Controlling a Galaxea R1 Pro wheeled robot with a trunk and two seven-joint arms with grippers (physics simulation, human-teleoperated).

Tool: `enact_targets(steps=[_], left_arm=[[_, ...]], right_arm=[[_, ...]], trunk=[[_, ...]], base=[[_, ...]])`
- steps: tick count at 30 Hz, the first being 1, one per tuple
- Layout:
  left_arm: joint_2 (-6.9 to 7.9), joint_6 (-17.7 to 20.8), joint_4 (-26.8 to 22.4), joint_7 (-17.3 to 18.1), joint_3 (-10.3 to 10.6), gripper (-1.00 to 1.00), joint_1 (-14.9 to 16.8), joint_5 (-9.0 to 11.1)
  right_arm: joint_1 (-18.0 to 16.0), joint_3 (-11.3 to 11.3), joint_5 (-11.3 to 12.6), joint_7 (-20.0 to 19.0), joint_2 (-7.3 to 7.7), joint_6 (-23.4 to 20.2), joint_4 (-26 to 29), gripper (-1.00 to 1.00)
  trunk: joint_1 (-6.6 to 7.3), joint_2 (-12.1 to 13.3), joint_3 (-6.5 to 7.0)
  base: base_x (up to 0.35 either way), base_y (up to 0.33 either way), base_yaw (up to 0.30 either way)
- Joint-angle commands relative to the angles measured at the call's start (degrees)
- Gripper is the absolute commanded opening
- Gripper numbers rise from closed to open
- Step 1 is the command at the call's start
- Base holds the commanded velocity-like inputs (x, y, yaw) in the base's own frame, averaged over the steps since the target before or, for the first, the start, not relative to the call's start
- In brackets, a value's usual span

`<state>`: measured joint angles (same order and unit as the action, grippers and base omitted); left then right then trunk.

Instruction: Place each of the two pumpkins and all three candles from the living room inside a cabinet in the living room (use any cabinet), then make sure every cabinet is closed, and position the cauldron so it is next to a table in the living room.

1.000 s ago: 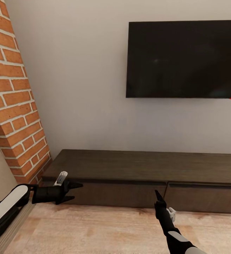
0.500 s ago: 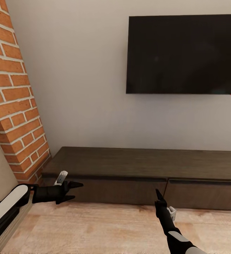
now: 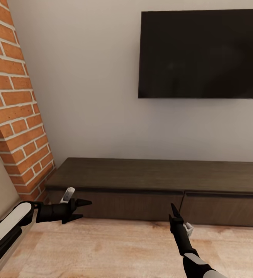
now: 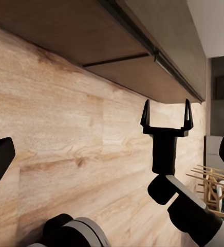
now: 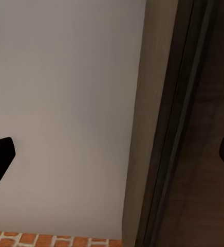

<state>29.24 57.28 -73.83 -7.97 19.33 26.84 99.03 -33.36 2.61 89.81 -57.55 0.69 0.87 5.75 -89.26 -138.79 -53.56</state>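
Facing the cabinet (image 3: pixel 157 181) — TV (image 3: pixel 201 54) above (head view).

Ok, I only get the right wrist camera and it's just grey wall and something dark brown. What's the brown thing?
Observer: That's a long, low cabinet on the wood floor, with a black TV on the wall above it.
Operator: Are its drawers open?
Observer: No. In the head view both drawer fronts sit shut.
Operator: Is my other arm holding a pumpkin?
Observer: No. On the left arm the jaws stand open with nothing between them, near the cabinet's left end.
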Motion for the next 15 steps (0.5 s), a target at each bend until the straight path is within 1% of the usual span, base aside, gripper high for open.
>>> enact_targets(steps=[1,7,15], left_arm=[[0.06,0.02,-0.32,-0.56,0.09,1.0,0.05,0.64],[0.09,0.02,-1.48,-0.56,0.17,1.0,0.05,0.64],[0.04,0.02,-1.57,-0.56,0.18,1.0,0.05,0.64]], right_arm=[[-0.04,0.29,0.28,-0.35,0.01,0.06,-0.04,1.0],[-0.04,0.27,0.28,-0.48,0.01,0.01,-0.04,1.0],[-0.04,0.25,0.28,-0.25,0.01,0.01,-0.05,1.0]], trunk=[[-0.21,-0.44,-0.24],[-0.21,-0.44,-0.24],[-1.97,-3.65,-1.68]], base=[[0.0,0.0,0.0],[0.0,0.0,0.0],[0.0,0.0,0.0]])
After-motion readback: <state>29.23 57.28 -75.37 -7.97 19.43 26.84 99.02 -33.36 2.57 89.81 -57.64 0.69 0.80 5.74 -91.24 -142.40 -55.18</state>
